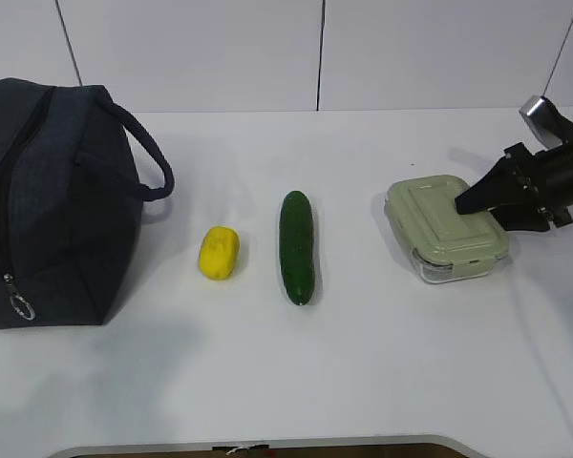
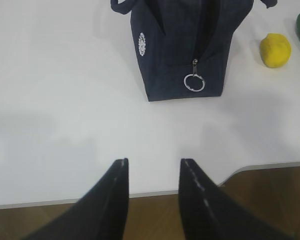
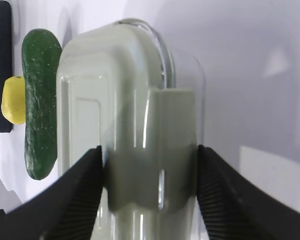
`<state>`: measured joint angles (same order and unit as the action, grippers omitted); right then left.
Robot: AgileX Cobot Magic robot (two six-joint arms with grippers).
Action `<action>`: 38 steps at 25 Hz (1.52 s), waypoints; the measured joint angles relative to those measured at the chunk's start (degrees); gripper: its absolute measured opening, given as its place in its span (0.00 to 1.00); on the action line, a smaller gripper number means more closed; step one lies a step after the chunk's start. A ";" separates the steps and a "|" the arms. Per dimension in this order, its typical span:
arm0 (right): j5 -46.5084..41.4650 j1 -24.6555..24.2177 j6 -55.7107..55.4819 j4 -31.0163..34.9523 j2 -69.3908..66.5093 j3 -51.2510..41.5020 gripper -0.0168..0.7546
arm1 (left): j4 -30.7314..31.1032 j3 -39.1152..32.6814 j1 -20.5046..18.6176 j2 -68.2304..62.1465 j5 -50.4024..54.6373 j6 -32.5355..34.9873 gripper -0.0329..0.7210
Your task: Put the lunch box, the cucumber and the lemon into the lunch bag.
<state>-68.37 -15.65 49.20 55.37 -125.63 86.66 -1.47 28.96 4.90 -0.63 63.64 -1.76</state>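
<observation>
The right gripper (image 3: 150,170) straddles the snap flap at the near end of the lunch box (image 1: 446,227), its fingers (image 3: 75,200) over the lid; whether they press yet I cannot tell. The box looks heavy, rigid, breakable glass with slick walls, so the firmest hold is probably across the pale green lid's (image 3: 110,125) edges, where the snap flaps give purchase. Beyond the fingertips lie the cucumber (image 1: 297,246), then the lemon (image 1: 219,252), then the lunch bag (image 1: 48,205), its zipper (image 2: 194,65) looking closed. The left gripper (image 2: 152,172) hangs empty, moderately parted, with the bag's ring pull (image 2: 194,82) ahead of it.
</observation>
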 joint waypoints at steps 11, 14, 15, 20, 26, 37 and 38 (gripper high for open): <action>-0.54 0.00 -1.28 -0.33 0.00 0.09 0.56 | 0.00 0.00 0.00 0.00 0.00 0.00 0.36; -0.54 0.00 -1.64 -0.33 0.00 0.09 0.56 | 0.00 0.00 0.00 0.00 0.00 0.00 0.36; -0.54 0.00 -1.78 -0.33 0.00 0.09 0.55 | 0.00 0.00 0.00 0.00 0.00 0.00 0.36; -0.86 0.00 -2.02 -0.23 0.00 0.09 0.51 | 0.00 0.00 0.00 0.00 0.00 0.00 0.36; -0.98 0.00 -2.66 -0.23 0.00 0.09 0.50 | 0.00 0.00 0.00 0.00 0.00 0.00 0.36; -0.98 0.00 -5.39 -0.23 0.00 0.09 0.50 | 0.00 0.00 0.00 0.00 0.00 0.00 0.36; -0.98 0.00 -5.52 -0.23 0.00 0.09 0.50 | 0.00 0.00 0.00 0.00 0.00 0.00 0.36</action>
<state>-69.35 -15.65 43.68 55.14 -125.63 86.75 -1.47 28.96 4.90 -0.63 63.64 -1.76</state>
